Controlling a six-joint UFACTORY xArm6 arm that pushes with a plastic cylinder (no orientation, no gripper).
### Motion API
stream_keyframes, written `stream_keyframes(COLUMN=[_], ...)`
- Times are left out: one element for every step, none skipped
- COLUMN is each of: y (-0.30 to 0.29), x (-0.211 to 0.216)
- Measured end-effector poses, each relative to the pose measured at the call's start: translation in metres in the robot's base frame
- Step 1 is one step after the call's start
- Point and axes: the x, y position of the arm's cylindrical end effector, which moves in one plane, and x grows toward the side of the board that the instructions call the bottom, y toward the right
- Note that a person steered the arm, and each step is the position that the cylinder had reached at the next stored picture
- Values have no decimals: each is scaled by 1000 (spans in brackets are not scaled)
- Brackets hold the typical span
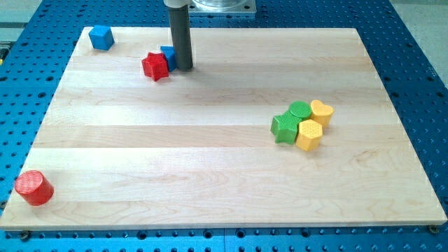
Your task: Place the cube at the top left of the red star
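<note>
The red star (pixel 155 66) lies near the board's top, left of centre. A blue block (pixel 167 55) touches its upper right side and is partly hidden behind my rod, so its shape is unclear. My tip (pixel 183 68) rests on the board just right of this blue block and to the right of the red star. A second blue block, cube-like (pixel 101 37), sits apart at the board's top left corner.
A green star (pixel 285 129), green cylinder (pixel 300 110), yellow heart (pixel 321 111) and yellow hexagon (pixel 309 135) are clustered at the right. A red cylinder (pixel 33 187) stands at the bottom left corner of the wooden board (pixel 210 175).
</note>
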Motion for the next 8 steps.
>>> stream_keyframes(y=[7,-13,-100,-167,-172,-178,-207,-230], x=[-37,-88,-91,-92,-112,-118,-117,-116])
